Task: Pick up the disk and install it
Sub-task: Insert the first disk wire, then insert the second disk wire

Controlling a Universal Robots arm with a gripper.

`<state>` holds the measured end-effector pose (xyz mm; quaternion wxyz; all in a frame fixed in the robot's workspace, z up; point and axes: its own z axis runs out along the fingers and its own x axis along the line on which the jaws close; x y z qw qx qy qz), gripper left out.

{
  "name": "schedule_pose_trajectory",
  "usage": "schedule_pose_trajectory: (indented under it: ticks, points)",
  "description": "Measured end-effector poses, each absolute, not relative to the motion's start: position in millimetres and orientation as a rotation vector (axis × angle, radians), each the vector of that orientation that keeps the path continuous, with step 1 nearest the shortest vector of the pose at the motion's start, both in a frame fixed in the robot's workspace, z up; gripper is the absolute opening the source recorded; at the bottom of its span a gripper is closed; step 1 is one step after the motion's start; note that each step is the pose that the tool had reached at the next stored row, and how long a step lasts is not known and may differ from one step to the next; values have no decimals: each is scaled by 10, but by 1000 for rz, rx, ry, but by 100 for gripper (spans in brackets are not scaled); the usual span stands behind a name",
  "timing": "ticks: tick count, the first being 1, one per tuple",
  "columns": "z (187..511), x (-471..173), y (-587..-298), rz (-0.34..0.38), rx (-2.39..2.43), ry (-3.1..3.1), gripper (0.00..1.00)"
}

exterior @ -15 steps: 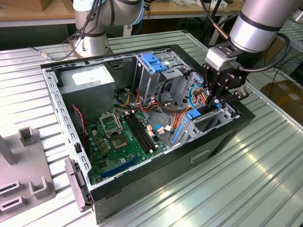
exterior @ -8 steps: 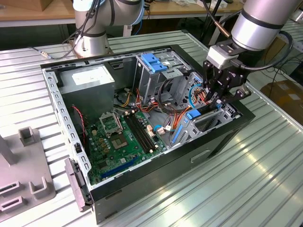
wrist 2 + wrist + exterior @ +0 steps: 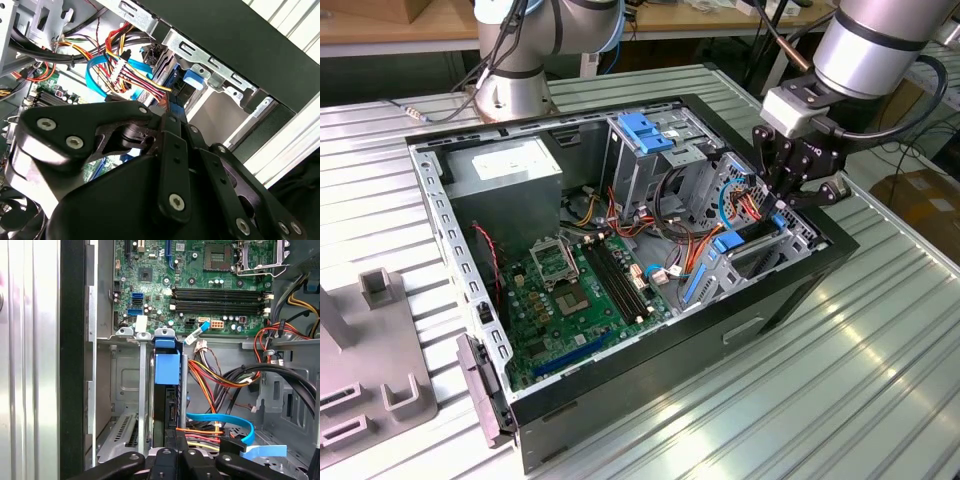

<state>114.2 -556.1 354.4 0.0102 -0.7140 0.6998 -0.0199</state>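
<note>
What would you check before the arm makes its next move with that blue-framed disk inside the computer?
1. Computer case open: ok.
2. Disk standing between the metal rails: ok.
3. Gripper right at the disk's edge: ok.
4. Disk pushed fully home: cannot tell.
5. Blue cable clear of the disk: cannot tell; it lies close beside it.

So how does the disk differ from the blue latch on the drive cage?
The disk stands on edge in its bay, with the gripper at it; the blue latch sits atop the drive cage, away from the gripper. The disk is mostly dark with a blue carrier; the latch is all blue. Both show bright blue plastic.
</note>
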Motion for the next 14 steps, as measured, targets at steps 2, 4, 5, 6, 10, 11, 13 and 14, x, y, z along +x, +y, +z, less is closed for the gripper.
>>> schedule_pose_trajectory:
  ticks: [2, 4, 5, 6, 10, 11, 13, 14]
  points:
    - [3545, 1142, -5561, -62, -2228, 2184, 10]
    - [3544, 1142, -5561, -62, -2228, 2184, 10]
    - [3546, 1142, -5561, -62, -2228, 2184, 10]
    - [3547, 1142, -5561, -62, -2228, 2184, 10]
    - [3548, 1141, -5561, -62, -2229, 2184, 10]
    - [3548, 1141, -5561, -62, -2228, 2184, 10]
    - [3548, 1140, -5561, -62, -2228, 2184, 10]
    - [3548, 1140, -5561, -62, -2229, 2185, 10]
